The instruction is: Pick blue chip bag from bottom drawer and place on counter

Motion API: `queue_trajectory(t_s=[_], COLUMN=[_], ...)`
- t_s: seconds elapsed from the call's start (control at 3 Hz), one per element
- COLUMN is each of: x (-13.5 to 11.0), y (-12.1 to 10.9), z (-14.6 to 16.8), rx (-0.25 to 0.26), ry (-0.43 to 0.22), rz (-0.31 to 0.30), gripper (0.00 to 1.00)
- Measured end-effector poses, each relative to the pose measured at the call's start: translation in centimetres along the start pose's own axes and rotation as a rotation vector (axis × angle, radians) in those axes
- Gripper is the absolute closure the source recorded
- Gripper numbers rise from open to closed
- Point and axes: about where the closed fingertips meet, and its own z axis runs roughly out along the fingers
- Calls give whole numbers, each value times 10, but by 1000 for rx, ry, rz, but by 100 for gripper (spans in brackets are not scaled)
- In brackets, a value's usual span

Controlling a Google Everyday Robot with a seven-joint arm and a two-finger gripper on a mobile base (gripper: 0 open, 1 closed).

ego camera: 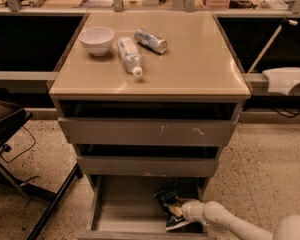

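The blue chip bag (171,204) lies crumpled on the floor of the open bottom drawer (125,209), at its right side. My gripper (176,210) reaches into the drawer from the lower right on a white arm and sits right at the bag, touching it. The counter (190,59) is the glossy beige top of the grey three-drawer cabinet above.
On the counter stand a white bowl (96,39), a clear plastic bottle (129,55) lying down and a silver can (150,40) lying down. The two upper drawers (147,131) are partly pulled out. A chair frame (20,179) stands at the left on the speckled floor.
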Motion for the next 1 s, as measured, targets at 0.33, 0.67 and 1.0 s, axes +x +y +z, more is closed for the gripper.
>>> queue_trajectory(t_s=[0.33, 0.67, 1.0], x=[-5, -18, -51], y=[7, 1, -18], z=[-5, -43, -119], rx=[-22, 19, 150], ry=[-2, 12, -23], rz=[1, 3, -16], gripper=[89, 100, 100])
